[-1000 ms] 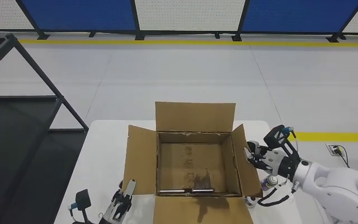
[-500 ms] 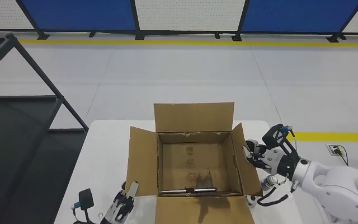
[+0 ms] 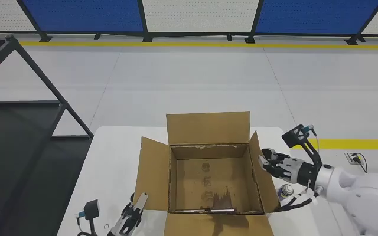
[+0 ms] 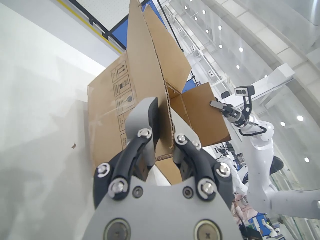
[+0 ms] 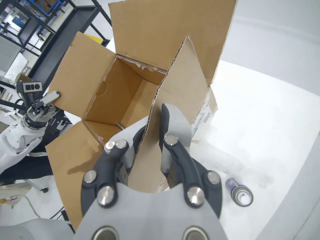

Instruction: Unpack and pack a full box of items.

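An open brown cardboard box (image 3: 208,127) stands in the middle of the white table (image 3: 112,159); its inside looks bare apart from a dark stain and a shiny metal rod along the near wall. My left gripper (image 3: 142,199) is shut on the box's left flap (image 3: 155,174), seen close up with the flap's edge (image 4: 150,58) between the left gripper (image 4: 163,123) fingers. On the opposite side my right gripper (image 3: 266,158) is shut on the right flap (image 3: 260,174). In the right wrist view the right gripper (image 5: 156,118) straddles that flap (image 5: 180,81).
A small spray can (image 3: 286,190) lies on the table just right of the box, by my right arm; it also shows as the can (image 5: 238,194) in the right wrist view. A black metal rack (image 3: 35,118) stands off the table's left side.
The box has shifted slightly to the right and toward the near edge, with both grippers moving along on its side flaps.
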Controlling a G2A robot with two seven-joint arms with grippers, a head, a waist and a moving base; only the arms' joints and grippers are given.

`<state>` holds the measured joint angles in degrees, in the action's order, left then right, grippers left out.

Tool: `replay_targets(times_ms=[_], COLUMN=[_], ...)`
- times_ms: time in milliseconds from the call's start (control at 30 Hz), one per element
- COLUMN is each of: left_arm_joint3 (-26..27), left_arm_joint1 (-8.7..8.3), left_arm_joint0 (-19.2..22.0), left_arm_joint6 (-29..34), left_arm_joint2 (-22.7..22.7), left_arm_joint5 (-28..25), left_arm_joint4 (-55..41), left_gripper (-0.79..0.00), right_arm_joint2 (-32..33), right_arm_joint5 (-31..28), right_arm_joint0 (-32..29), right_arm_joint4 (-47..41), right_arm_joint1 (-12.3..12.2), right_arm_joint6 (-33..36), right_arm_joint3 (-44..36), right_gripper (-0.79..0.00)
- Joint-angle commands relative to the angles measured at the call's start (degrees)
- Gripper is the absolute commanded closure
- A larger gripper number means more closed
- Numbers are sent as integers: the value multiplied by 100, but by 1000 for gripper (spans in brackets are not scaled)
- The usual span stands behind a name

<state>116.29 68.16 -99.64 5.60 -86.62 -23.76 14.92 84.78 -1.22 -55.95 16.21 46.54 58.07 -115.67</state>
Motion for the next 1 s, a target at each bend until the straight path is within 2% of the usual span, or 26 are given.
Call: replay_targets(times_ms=[0,233,567,633,967], left_arm_joint3=[62,270,306,327,456], left_arm_joint1=[-9,-30,-34,-29,-35], left_arm_joint0=[-64,-287,-327,-302,-317], left_arm_joint6=[140,444,494,519,818], left_arm_joint2=[-73,-263,-302,-258,-373], left_arm_joint5=[3,-87,-98,-24,269], left_arm_joint4=[-183,-689,-749,-843,-1507], left_gripper=[0,0,0,0,0], right_arm_joint2=[-95,-439,-439,-431,-446], right_arm_joint5=[212,681,681,689,1784], right_arm_joint0=[174,701,701,597,848], right_arm_joint4=[-18,-278,-278,-325,-674], right_arm_joint1=[4,45,45,52,49], right_arm_joint6=[185,441,441,242,634], right_arm_joint3=[72,485,485,440,467], right_gripper=[0,0,0,0,0])
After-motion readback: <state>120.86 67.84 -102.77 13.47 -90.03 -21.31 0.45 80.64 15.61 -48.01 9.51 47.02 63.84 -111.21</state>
